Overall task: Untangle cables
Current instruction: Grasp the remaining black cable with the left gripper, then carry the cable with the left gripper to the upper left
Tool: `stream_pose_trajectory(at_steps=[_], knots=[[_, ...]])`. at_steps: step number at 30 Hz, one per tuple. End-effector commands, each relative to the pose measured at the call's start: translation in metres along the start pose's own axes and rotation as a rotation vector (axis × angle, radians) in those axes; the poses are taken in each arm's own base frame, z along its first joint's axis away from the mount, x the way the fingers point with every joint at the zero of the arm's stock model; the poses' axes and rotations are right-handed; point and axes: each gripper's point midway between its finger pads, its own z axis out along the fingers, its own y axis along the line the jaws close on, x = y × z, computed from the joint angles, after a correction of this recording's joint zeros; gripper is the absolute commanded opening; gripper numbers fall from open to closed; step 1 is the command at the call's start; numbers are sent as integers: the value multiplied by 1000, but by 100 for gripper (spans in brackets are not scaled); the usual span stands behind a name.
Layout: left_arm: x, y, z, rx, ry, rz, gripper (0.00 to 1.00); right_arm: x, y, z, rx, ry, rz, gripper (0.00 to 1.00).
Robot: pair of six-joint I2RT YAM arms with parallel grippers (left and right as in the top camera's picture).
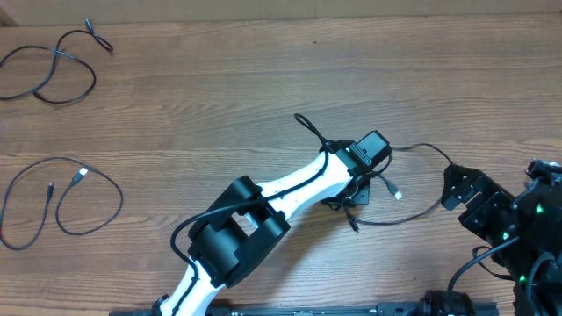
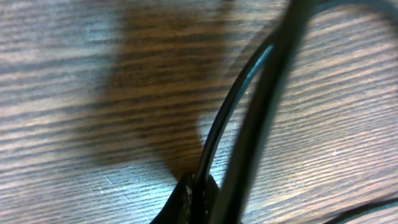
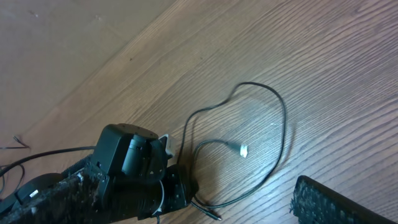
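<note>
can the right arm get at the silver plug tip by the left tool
Probably yes: the silver plug tip lies on bare wood, only a flat cord loop between it and the open right tool. The left tool, shut on the cables, sits close beside it.

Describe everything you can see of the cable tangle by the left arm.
The cable tangle is thin, glossy black cord, looking rubbery, knotted beneath the left hand, which is closed with strands apparently pinched at its tips. One wide loop sprawls flat on the wooden table; a loose end with a silvery tip lies inside it.
</note>
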Motion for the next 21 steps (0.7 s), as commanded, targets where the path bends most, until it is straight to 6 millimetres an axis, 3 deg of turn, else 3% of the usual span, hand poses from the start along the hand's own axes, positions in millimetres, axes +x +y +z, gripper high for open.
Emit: stream_pose_trajectory(at_steps=[1,5,8,10,13,16,19,20,21], knots=[[-14,23,6,-77,-34,54,4,-6,2,-5,-4,-27,-5,100],[-42,51,-23,-117,-95,-15,4,-6,2,-5,-4,-27,-5,100],[-74,85,-62,-166,-204,-92,4,-6,2,-5,-4,-27,-5,100],[-100,118,-101,-189,-308,-176,4,-6,2,-5,-4,-27,-5,100],[-122,159,-139,-186,-393,-285,4,-6,2,-5,-4,-27,-5,100],[-140,226,-177,-188,-463,-450,4,-6,2,-5,-4,-27,-5,100],[-144,278,-189,-187,-464,-577,4,-6,2,-5,-4,-27,-5,100],[-140,312,-189,-187,-440,-659,5,-6,2,-5,-4,-27,-5,100],[-136,329,-190,-195,-427,-699,5,-6,2,-5,-4,-27,-5,100]])
